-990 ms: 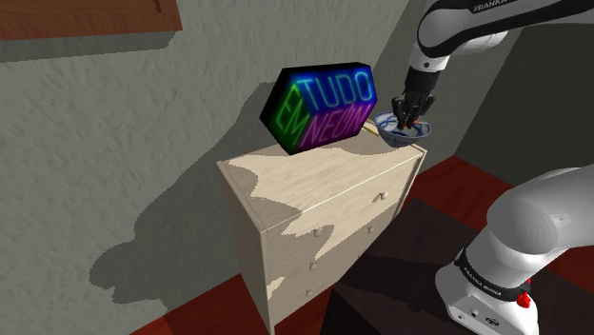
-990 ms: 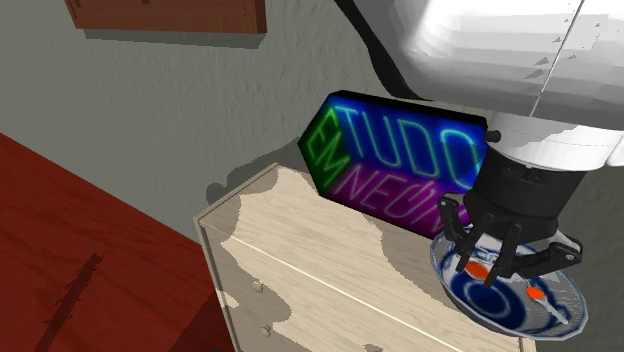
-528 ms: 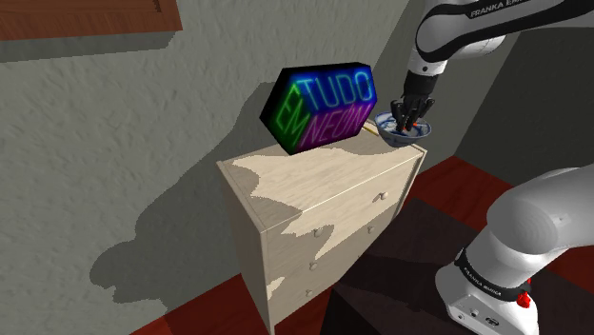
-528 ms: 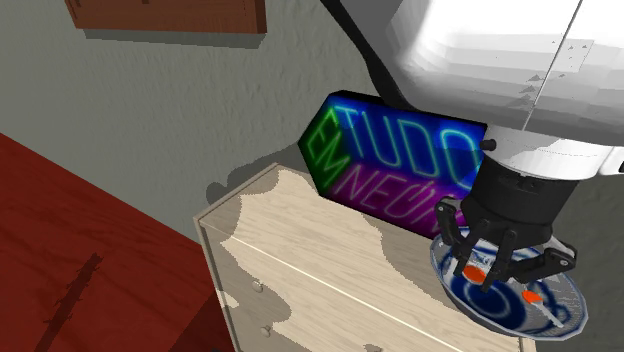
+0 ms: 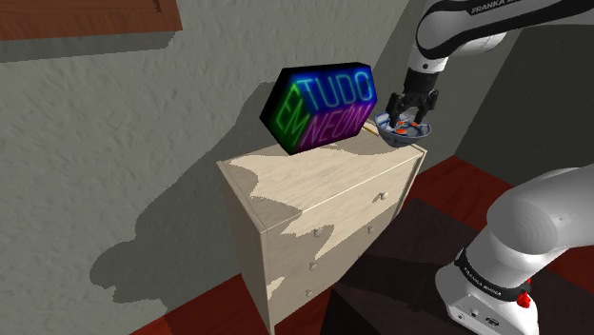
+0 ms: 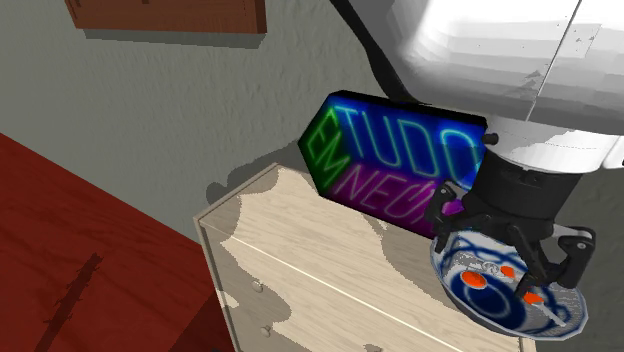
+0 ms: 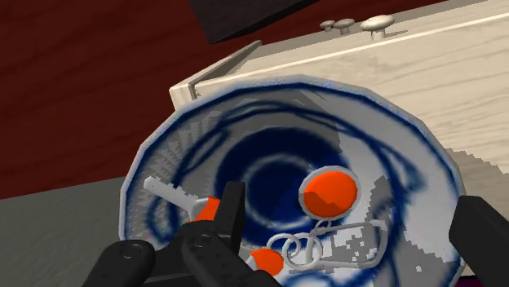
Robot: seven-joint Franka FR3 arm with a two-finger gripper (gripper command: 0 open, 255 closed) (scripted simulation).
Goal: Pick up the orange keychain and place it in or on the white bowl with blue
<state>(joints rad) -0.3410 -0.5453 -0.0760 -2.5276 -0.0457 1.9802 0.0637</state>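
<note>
The keychain point(image 7: 329, 190) lies in the bowl point(image 7: 391, 122). The bowl sits on a corner of the dresser point(image 5: 314, 186). The sign point(image 5: 324, 105) stands just beside it. The claw point(image 7: 356, 218) hangs over the bowl.

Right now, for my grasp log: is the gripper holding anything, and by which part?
Nothing. The gripper is open; the orange keychain lies loose in the bowl.

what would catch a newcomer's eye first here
The glowing neon sign reading EM TUDO NEON stands out, on top of the pale wooden dresser. Beside it the black gripper hangs open over the white-and-blue bowl, where the orange keychain lies.
</note>
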